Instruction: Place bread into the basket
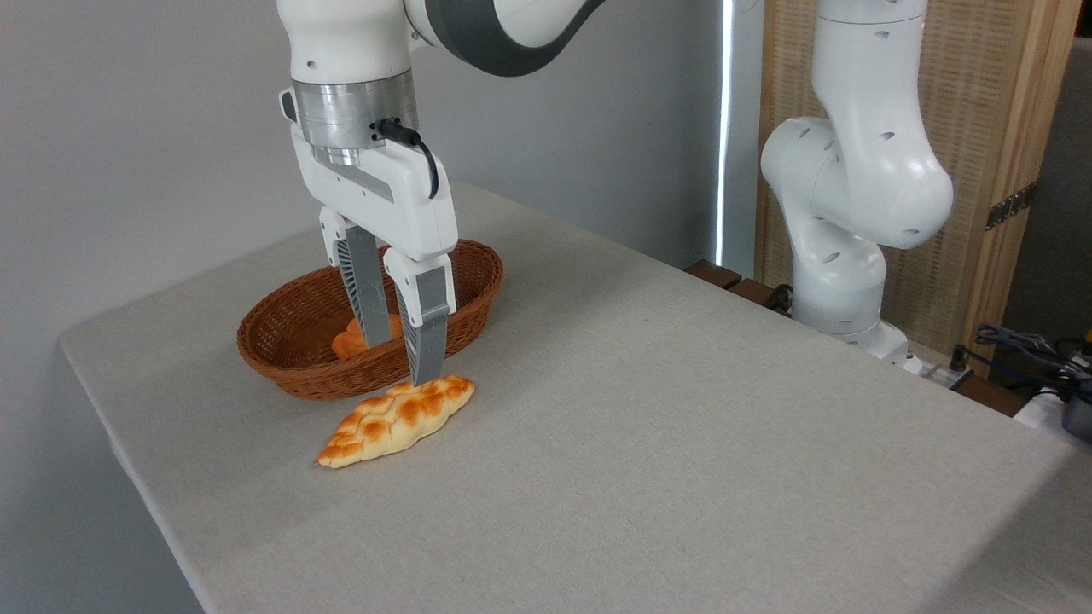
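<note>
On the grey table (682, 426), left of centre, sits the reddish-brown woven basket (281, 345) with an orange bun (348, 341) inside. Just in front of it lies the bread (394, 419), a pale-yellow braided loaf with toasted patches and pointed ends. The claw (399, 362) hangs released above its right end, fingers (426, 337) spread. No writing is legible.
</note>
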Available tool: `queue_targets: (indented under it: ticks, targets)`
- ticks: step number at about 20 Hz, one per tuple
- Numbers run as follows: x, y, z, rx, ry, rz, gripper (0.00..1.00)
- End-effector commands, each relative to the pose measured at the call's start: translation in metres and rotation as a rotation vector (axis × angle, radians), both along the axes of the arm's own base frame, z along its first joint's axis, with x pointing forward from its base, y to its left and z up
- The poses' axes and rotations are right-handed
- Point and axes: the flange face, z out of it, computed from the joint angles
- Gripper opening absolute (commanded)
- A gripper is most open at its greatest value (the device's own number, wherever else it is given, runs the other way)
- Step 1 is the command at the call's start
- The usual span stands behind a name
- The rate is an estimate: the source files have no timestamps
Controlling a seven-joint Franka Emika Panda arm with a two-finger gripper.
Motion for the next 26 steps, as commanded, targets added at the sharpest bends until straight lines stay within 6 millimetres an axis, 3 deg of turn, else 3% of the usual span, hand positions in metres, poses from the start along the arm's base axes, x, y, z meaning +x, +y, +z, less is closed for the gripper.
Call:
queue_targets:
  ticks: [1, 20, 26]
  targets:
    - [-0.001, -0.004, -0.003, 0.001, 0.009, 0.006, 1.00]
    - [-0.001, -0.007, -0.005, 0.002, 0.012, 0.001, 1.00]
    - [-0.001, -0.018, -0.009, 0.003, 0.015, -0.014, 1.00]
